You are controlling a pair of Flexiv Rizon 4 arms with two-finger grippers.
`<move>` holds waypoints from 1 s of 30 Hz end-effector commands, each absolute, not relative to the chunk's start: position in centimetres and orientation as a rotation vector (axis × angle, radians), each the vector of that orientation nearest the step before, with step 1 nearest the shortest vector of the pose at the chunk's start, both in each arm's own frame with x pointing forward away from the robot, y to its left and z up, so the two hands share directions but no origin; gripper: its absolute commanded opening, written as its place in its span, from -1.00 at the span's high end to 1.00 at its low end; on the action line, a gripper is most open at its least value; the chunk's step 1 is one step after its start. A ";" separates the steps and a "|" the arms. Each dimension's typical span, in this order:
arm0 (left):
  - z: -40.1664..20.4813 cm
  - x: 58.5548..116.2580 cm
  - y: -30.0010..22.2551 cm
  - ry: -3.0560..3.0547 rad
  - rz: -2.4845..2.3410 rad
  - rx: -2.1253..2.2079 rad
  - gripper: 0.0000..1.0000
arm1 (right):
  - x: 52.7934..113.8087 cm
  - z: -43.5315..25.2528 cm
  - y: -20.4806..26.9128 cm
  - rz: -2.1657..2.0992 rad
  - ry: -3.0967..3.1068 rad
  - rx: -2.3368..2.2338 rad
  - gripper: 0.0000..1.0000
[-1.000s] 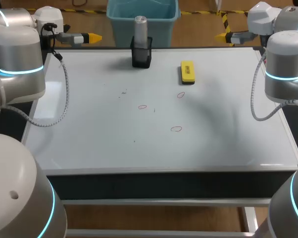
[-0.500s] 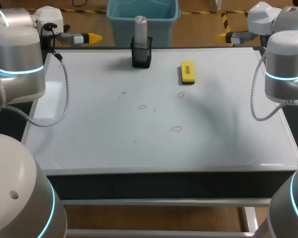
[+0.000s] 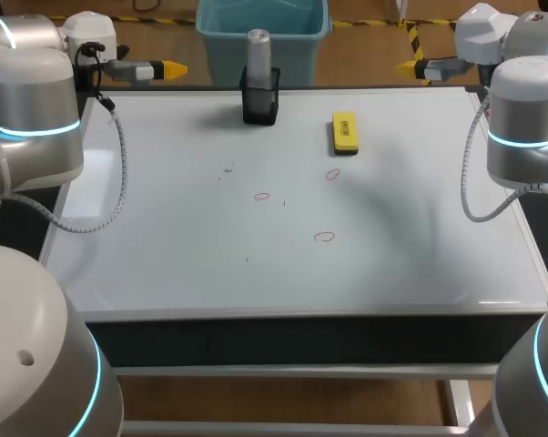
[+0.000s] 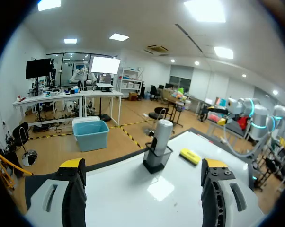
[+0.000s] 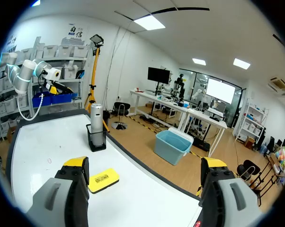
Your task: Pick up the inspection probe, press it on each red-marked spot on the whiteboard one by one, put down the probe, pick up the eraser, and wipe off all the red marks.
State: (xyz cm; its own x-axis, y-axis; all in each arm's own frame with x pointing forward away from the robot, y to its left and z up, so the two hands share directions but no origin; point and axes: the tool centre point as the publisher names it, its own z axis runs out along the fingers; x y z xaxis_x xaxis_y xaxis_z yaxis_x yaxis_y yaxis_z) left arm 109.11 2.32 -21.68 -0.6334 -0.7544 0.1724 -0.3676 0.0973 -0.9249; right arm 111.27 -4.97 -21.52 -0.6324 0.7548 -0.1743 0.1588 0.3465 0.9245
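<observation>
Left gripper (image 3: 172, 68) and right gripper (image 3: 408, 66) hung released, empty.
We saw the probe (image 3: 258, 53) upright in its holder (image 3: 260, 106) at the whiteboard's (image 3: 392, 259) far edge, well apart from both.

Left pincer (image 4: 143, 164) and right pincer (image 5: 145, 162) both gape wide.

On the whiteboard (image 3: 165, 255), the probe (image 3: 258, 47) stands in its holder (image 3: 260, 102), eraser (image 3: 344, 132) to its right, marks (image 3: 324, 237) nearer.

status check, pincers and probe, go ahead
Left pincer and right pincer open, by far corners. Silver cylindrical probe upright in black holder, untouched. Nothing blocking it.
</observation>
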 end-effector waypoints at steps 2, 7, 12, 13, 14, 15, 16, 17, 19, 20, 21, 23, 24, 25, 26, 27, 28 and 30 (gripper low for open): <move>-21.7 109.1 2.3 2.036 -1.549 -1.104 -1.00 | 111.3 -21.6 -5.0 1.288 2.014 0.794 -1.00; -21.7 109.1 2.3 2.036 -1.549 -1.104 -1.00 | 111.3 -21.6 -5.0 1.288 2.014 0.794 -1.00; -21.7 109.1 2.3 2.036 -1.549 -1.104 -1.00 | 111.3 -21.6 -5.0 1.288 2.014 0.794 -1.00; -21.7 109.1 2.3 2.036 -1.549 -1.104 -1.00 | 111.3 -21.6 -5.0 1.288 2.014 0.794 -1.00; -21.7 109.1 2.3 2.036 -1.549 -1.104 -1.00 | 111.3 -21.6 -5.0 1.288 2.014 0.794 -1.00; -21.7 109.1 2.3 2.036 -1.549 -1.104 -1.00 | 111.3 -21.6 -5.0 1.288 2.014 0.794 -1.00; -21.7 109.1 2.3 2.036 -1.549 -1.104 -1.00 | 111.3 -21.6 -5.0 1.288 2.014 0.794 -1.00; -21.7 109.1 2.3 2.036 -1.549 -1.104 -1.00 | 111.3 -21.6 -5.0 1.288 2.014 0.794 -1.00; -21.7 109.1 2.3 2.036 -1.549 -1.104 -1.00 | 111.3 -21.6 -5.0 1.288 2.014 0.794 -1.00; -21.7 109.1 2.3 2.036 -1.549 -1.104 -1.00 | 111.3 -21.6 -5.0 1.288 2.014 0.794 -1.00; -21.7 109.1 2.3 2.036 -1.549 -1.104 -1.00 | 111.3 -21.6 -5.0 1.288 2.014 0.794 -1.00; -21.8 109.4 2.0 2.052 -1.555 -1.080 -1.00 | 111.3 -21.6 -5.0 1.288 2.014 0.794 -1.00; -21.9 109.7 1.8 2.065 -1.567 -1.053 -1.00 | 111.3 -21.6 -5.0 1.288 2.014 0.794 -1.00; -21.9 109.9 1.5 2.082 -1.569 -1.028 -1.00 | 111.3 -21.6 -5.0 1.288 2.014 0.794 -1.00; -22.0 110.1 1.3 2.092 -1.580 -0.996 -1.00 | 111.3 -21.6 -5.0 1.288 2.014 0.794 -1.00; -22.0 110.3 1.1 2.110 -1.603 -0.941 -1.00 | 111.3 -21.6 -5.0 1.288 2.014 0.794 -1.00; -22.0 110.6 0.8 2.126 -1.620 -0.894 -1.00 | 111.3 -21.6 -5.0 1.288 2.014 0.794 -1.00; -22.1 111.1 0.4 2.144 -1.656 -0.820 -1.00 | 111.3 -21.6 -5.0 1.288 2.014 0.794 -1.00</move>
